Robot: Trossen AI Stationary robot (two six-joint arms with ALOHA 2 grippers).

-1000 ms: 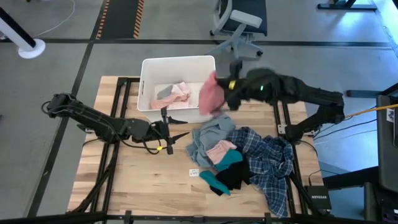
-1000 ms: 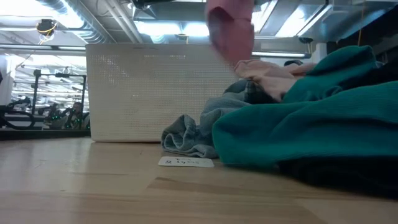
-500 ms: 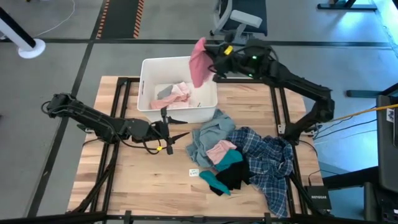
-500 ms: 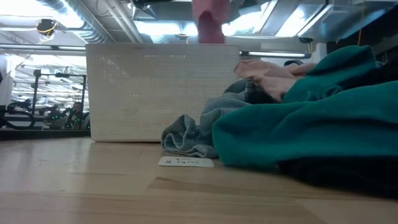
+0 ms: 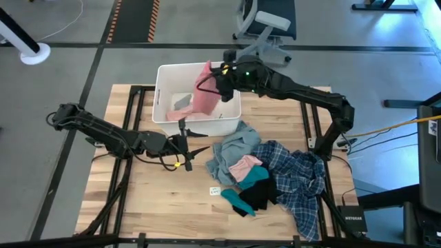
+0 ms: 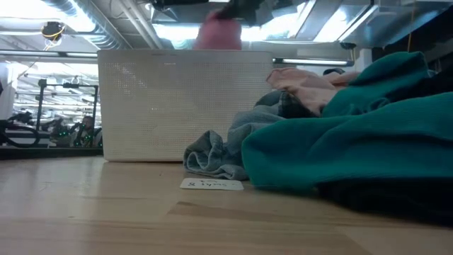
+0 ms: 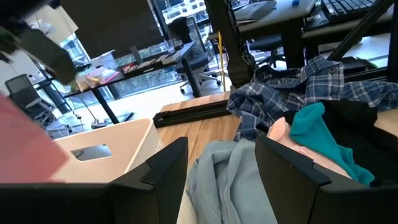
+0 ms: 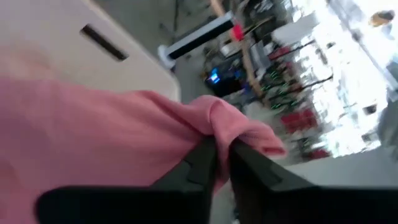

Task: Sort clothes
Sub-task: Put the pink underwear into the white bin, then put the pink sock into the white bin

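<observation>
— Where's the pink piece [image 5: 202, 96] now?

— Hanging from the right gripper [image 5: 219, 77], right over the white bin [image 5: 162, 76] at the far side of the table. The fingers are pinched narrow on a fold of it, and the cloth trails straight down, its long axis pointing into the bin.

— So a release would drop it in?

— I'd judge so; it's inside the rim.

— And the left gripper [image 5: 196, 143]?

— Half open, empty, held still well above the table just near of the bin. The grey-blue top [image 5: 231, 148] lies just to its right, so that arm is nearer the pile.
</observation>
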